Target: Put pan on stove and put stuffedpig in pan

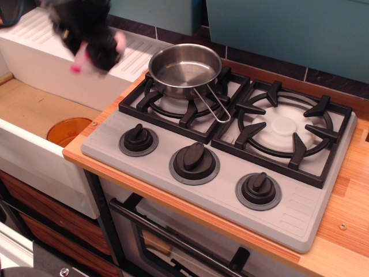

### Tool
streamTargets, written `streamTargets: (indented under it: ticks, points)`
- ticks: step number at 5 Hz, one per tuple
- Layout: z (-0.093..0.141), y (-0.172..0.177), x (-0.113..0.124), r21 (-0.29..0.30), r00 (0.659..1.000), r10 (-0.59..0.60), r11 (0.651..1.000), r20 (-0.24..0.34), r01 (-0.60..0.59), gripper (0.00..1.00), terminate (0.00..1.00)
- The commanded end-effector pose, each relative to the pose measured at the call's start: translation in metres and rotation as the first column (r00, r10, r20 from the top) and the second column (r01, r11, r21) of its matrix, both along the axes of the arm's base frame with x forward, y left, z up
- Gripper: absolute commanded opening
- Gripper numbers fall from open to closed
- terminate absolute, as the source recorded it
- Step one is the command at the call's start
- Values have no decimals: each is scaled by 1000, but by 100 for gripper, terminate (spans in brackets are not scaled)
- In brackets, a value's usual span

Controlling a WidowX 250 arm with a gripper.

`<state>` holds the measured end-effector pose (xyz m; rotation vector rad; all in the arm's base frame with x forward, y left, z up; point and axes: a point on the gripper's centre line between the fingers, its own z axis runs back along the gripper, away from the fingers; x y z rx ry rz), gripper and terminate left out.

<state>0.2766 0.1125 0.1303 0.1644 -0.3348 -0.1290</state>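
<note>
Nearest me, three black knobs point(195, 162) run along the grey stove point(300, 210). Behind them I see the pan point(184, 69) sitting empty on the left grate, centre-top of frame. At upper left my gripper point(95, 53) hangs blurred above the white sink, pinching the stuffedpig point(118, 44).

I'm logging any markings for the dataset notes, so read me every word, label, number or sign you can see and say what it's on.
None can be read.
The stove shows no print.
The three knobs carry no visible numbers or marks.
The pan shows no brand.
The gripper is blurred; no text shows on it.
</note>
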Motion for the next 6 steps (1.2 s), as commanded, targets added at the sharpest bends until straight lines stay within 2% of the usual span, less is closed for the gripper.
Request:
streamTargets:
  ticks: [1, 3, 4, 6]
  points:
    - [18, -22, 48, 4, 1000, -6, 1000, 26, 6, 0, 0]
    - [-4, -46, 85, -12, 998, -31, 999, 62, 31, 0, 0]
    - [-4, -46, 90, -28, 996, -57, 998, 62, 59, 100, 0]
    - [4, -46, 88, -30, 996, -59, 998, 73, 62, 100, 0]
